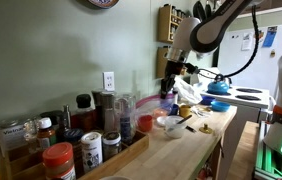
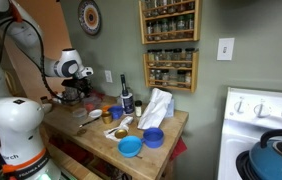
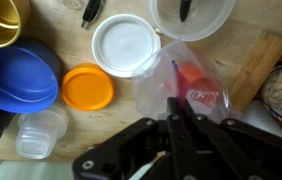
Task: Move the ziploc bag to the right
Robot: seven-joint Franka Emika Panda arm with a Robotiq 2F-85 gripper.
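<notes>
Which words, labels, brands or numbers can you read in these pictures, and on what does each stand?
No text can be read for certain.
On the bag: a red label with white print, too blurred to read.
On the jars: paper labels, too small to read.
On the rack jars: labels, too small to read.
On the robot base: dark print, too small to read.
</notes>
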